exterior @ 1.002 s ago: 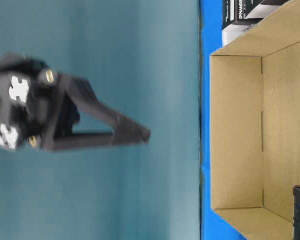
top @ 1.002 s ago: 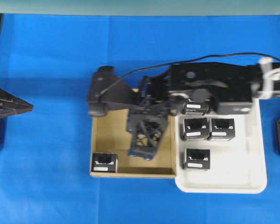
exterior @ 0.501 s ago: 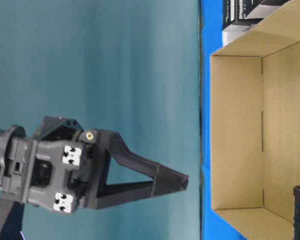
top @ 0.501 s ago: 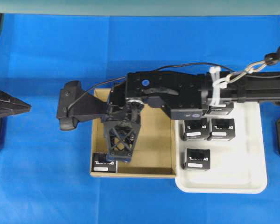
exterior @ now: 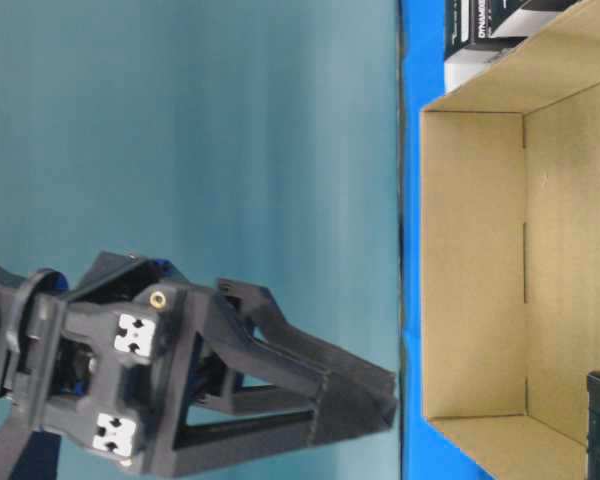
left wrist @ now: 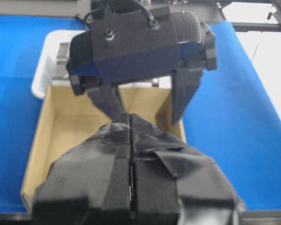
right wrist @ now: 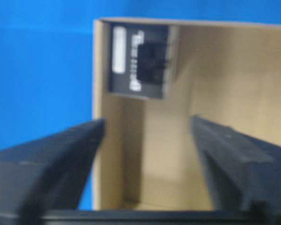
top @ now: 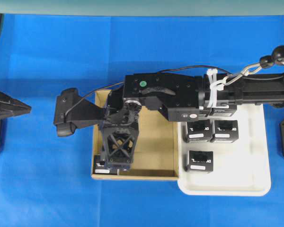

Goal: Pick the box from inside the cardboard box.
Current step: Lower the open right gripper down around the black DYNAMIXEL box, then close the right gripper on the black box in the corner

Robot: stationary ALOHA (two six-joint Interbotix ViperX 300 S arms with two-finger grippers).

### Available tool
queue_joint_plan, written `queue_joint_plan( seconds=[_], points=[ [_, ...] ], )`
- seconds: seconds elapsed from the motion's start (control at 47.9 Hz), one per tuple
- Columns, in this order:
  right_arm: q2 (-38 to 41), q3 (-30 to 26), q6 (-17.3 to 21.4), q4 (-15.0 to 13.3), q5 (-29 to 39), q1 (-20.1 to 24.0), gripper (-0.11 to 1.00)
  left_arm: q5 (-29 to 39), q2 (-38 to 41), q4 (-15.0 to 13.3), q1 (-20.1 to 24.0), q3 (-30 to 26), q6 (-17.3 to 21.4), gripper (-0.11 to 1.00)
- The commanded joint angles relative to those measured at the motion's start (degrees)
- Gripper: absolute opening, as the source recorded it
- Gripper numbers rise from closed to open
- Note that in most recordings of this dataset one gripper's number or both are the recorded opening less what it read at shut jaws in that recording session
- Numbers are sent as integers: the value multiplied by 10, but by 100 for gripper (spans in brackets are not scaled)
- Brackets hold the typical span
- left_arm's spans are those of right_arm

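One black box (right wrist: 138, 61) with white lettering lies in a corner of the brown cardboard box (right wrist: 225, 70). In the overhead view this black box (top: 101, 169) is partly covered by my right gripper (top: 114, 163), which hangs above it. The right gripper (right wrist: 147, 136) is open, its fingers (right wrist: 61, 159) spread wide with nothing between them and the box just ahead of them. In the table-level view the right gripper (exterior: 385, 400) hovers clear of the cardboard box (exterior: 475, 260). My left gripper (left wrist: 130, 119) is shut and empty, parked at the left edge (top: 26, 108).
A white tray (top: 236, 184) touches the cardboard box's right side and holds several more black boxes (top: 199, 161). The right arm (top: 180, 92) spans the cardboard box's (top: 154, 146) far part and the tray's top. Blue cloth (top: 47, 189) surrounds everything.
The right gripper has travelled left and forward, from the cardboard box's middle to over the black box in its near left corner. Its jaws have gone from shut to wide open.
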Motion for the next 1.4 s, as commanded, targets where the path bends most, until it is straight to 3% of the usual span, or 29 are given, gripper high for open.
queue_joint_plan(
  seconds=[0.0,0.063,0.23,0.626,1.086,1.378],
  points=[
    [10,-2,-1,6,-11,-3,98,-3,4,2,0,-17,2,-7],
    [18,-4,2,12,-19,-5,100,-3,4,2,0,-17,2,-7],
    [42,-7,-3,74,-25,-18,99,-3,4,1,3,-17,1,-7],
    [84,-6,-20,151,-30,-25,99,-16,4,2,3,-30,2,-7],
    [99,-5,-30,146,-58,-24,99,-17,8,2,3,-31,0,-7],
    [109,-6,-33,125,-63,-21,99,-17,11,2,5,-31,0,-7]
  ],
)
